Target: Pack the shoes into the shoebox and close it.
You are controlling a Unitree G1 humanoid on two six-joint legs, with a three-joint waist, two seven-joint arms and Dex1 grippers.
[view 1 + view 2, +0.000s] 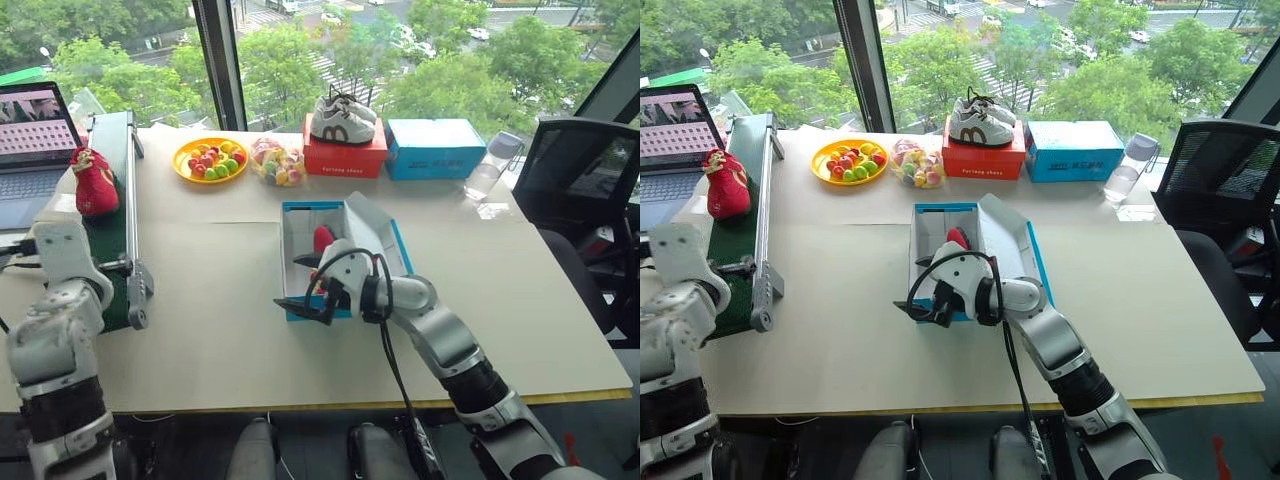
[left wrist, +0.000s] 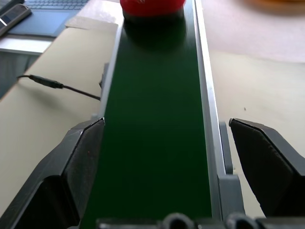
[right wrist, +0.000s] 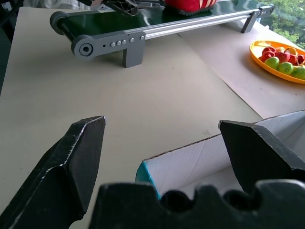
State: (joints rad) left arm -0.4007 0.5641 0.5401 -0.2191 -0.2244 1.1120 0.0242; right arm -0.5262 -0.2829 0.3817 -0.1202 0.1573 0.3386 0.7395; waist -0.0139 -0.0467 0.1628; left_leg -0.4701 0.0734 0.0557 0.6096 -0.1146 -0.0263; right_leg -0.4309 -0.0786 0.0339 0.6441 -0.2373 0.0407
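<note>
Your right gripper [image 1: 300, 285] was closest to the camera, hanging over the near left corner of the shoebox [image 1: 296, 214], fingers spread wide with nothing in them. That box sat open mid-table, lid flipped up on its right side, one red shoe [image 1: 323, 239] already inside. Left of the box, your left gripper [image 2: 162, 157] was lined up over the near end of the green conveyor [image 1: 112, 236], also wide open and empty. You had the other shoe [image 1: 95, 182] sitting further up that belt.
</note>
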